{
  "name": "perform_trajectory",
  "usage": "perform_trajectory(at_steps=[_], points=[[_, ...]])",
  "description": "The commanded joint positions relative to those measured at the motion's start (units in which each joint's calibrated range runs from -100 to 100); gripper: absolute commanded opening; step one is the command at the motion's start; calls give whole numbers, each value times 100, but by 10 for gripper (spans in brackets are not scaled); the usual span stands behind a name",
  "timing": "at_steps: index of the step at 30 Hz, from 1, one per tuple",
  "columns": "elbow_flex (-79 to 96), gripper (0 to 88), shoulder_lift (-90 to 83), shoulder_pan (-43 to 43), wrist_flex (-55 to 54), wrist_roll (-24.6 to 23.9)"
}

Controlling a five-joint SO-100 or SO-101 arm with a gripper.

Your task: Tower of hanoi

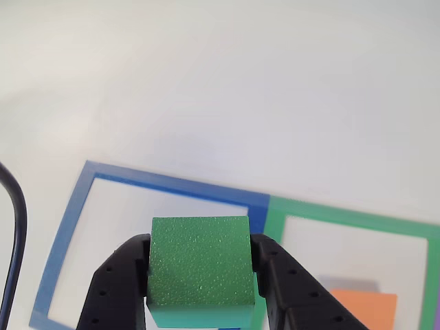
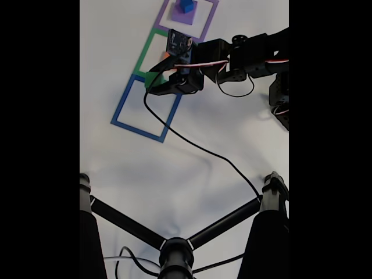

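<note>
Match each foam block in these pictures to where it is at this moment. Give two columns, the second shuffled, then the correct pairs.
Blocks:
1. green block
2. orange block
3. blue cube
4. purple slab

Places:
A. lying inside the purple tape outline
B. resting on top of the purple slab
C. clamped in the end effector
D. lying inside the green tape outline

Pairs: 1-C, 2-D, 3-B, 4-A
</note>
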Motion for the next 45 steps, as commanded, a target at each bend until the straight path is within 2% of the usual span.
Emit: perform_trajectory(at_steps=[1, 6, 10, 14, 18, 23, 28, 37, 45], points=[[-1192, 71, -1112, 422, 2645, 98], [-3309, 72, -1353, 864, 5688, 98], [-4963, 71, -1249, 1108, 7388, 98], [-5926, 71, -1257, 1428, 8399, 98], [-5872, 72, -1369, 1733, 8561, 98], [-4363, 79, -1970, 2015, 7428, 98], [-2355, 76, -2635, 2298, 5761, 98], [1180, 75, -2555, 2557, 1018, 98], [2525, 75, -1761, 2359, -1597, 98]])
